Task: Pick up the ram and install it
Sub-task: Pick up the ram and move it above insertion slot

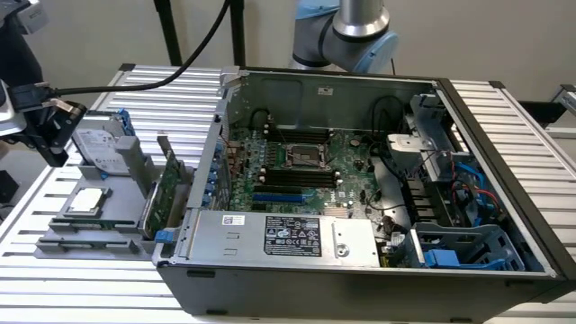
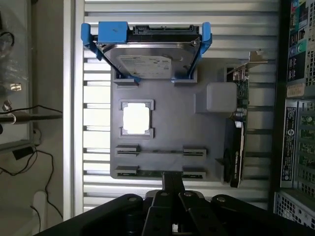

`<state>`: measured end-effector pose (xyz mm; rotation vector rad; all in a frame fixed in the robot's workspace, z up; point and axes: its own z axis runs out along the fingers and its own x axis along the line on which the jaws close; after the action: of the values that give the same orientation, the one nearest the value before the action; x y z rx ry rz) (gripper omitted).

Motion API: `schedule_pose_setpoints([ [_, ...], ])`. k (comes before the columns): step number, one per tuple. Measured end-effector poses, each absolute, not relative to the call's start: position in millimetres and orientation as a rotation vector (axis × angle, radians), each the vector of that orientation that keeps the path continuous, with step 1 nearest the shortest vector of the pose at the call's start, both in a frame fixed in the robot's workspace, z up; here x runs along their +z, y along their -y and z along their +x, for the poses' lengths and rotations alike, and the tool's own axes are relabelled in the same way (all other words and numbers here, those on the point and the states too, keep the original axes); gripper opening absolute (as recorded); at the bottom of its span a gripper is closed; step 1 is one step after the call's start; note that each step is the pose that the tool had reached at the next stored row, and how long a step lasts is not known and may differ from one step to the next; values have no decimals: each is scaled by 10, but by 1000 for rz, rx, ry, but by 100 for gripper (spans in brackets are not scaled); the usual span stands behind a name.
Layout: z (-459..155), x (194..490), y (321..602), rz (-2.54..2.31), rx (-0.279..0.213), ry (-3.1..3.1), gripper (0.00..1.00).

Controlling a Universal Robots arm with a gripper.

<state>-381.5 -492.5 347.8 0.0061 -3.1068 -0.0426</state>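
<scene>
Wrist view: hand (image 2: pixel 172 176) narrow, fingers together, hovering above ram (image 2: pixel 150 172) in grey tray (image 2: pixel 167 113).

Robotics lab bench: open computer case (image 1: pixel 360 291) on a slatted aluminium table (image 1: pixel 81 297), grey parts fixture (image 2: pixel 172 132) alongside.

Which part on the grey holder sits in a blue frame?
The hard drive, clasped by a blue frame; the processor and green card sit bare.

End effector (image 2: pixel 172 177) partly out of frame
</scene>
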Motion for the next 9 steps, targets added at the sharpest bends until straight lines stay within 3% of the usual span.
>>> schedule_pose_setpoints([
  [9,-3815,3478,4925,6,-43,3107,0],
])
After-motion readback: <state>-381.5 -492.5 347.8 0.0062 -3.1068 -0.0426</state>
